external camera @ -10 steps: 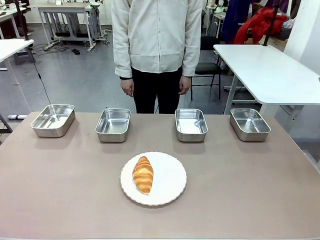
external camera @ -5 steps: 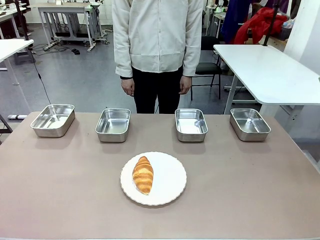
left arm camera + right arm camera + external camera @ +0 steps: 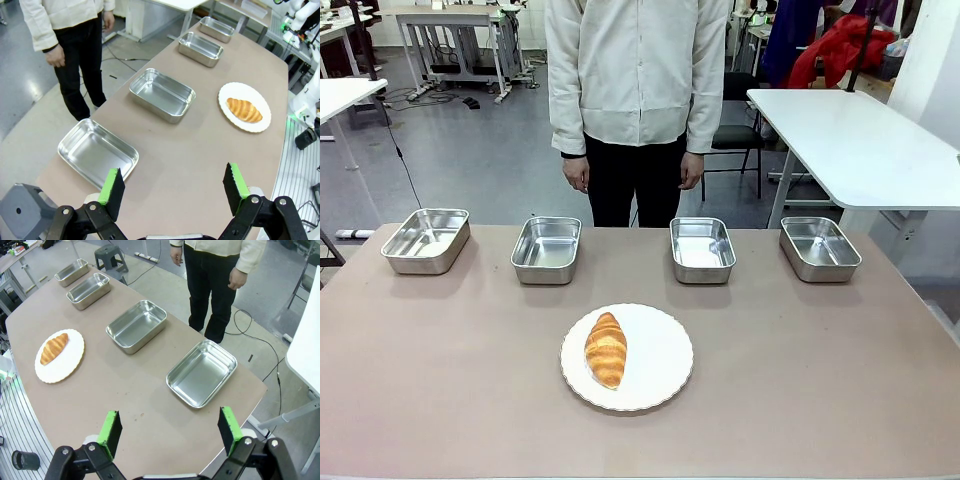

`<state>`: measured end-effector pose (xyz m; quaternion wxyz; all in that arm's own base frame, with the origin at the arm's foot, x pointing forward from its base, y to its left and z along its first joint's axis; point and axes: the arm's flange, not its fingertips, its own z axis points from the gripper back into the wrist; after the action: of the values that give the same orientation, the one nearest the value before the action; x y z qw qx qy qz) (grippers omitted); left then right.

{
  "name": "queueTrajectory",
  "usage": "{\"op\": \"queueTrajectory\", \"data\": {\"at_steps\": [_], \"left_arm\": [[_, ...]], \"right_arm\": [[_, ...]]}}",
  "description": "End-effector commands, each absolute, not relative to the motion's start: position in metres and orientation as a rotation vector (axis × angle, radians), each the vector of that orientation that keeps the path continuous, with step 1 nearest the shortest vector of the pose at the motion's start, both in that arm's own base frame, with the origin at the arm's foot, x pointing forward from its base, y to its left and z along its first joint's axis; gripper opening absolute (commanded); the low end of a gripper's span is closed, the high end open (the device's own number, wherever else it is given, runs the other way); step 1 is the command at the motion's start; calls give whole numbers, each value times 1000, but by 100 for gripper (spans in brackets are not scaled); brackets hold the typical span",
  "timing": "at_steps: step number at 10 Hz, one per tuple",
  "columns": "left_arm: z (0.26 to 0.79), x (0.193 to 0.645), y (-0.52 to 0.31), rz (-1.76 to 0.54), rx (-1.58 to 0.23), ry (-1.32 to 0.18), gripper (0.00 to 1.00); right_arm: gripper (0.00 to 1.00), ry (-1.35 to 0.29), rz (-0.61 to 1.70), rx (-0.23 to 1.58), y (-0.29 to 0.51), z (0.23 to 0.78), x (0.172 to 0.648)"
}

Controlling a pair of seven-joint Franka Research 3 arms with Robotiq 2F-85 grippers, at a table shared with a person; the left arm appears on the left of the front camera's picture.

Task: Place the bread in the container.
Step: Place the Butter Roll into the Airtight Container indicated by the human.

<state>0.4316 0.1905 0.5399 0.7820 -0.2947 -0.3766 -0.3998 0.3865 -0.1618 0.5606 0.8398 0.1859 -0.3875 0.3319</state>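
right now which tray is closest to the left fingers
The end tray on the robot's far left, lying just past the left fingers in the left wrist view. The other three line up farther off along the table's far edge.

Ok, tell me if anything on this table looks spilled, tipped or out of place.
Nothing stands out. The croissant lies whole on the white plate, and the four steel trays sit upright and empty in a row along the table's far side.

Bread (image 3: 606, 349) lies on the left half of the plate (image 3: 660, 345), near-centre of the surface (image 3: 440, 380). Four containers (image 3: 546, 250) stand in one row behind the plate; a person (image 3: 636, 90) stands beyond.
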Motion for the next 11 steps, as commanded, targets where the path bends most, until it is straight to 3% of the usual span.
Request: {"op": "queueTrajectory", "data": {"at_steps": [1, 11], "left_arm": [[542, 430, 190, -872, -636, -825, 100], [542, 430, 190, -872, -636, -825, 100]], "right_arm": [[100, -845, 717, 400, -162, 562, 389], [100, -845, 717, 400, -162, 562, 389]]}}
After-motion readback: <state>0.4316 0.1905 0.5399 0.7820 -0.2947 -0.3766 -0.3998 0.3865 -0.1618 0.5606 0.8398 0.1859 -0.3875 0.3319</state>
